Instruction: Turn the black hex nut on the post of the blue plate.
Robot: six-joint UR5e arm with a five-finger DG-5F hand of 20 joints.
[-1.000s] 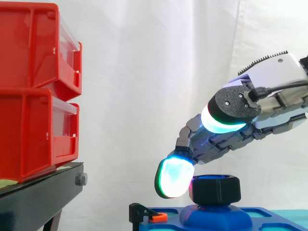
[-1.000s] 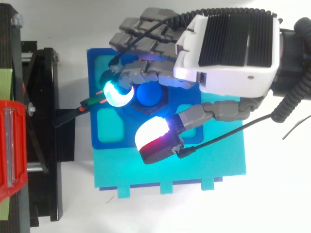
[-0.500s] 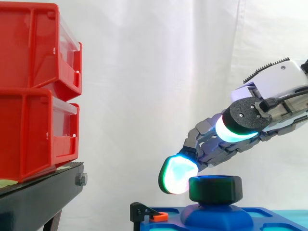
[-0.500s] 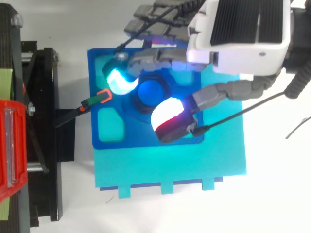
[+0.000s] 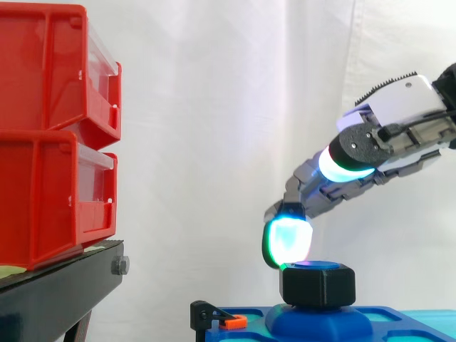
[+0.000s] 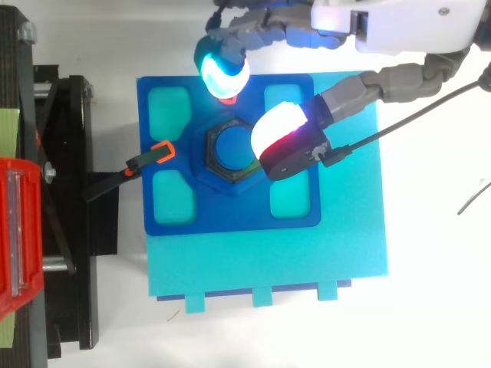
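The robot hand [image 6: 406,19] is open, with loose fingers holding nothing. From above, it hangs at two o'clock from the black six-sided nut [image 5: 318,283] on the flat blue square plate [image 6: 230,218].

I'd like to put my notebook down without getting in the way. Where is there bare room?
In the top view the cyan board below the blue plate is free, as is the white table right of it. It is crowded round the black hex nut, where the hand hovers, and at left by the clamp and black stand.
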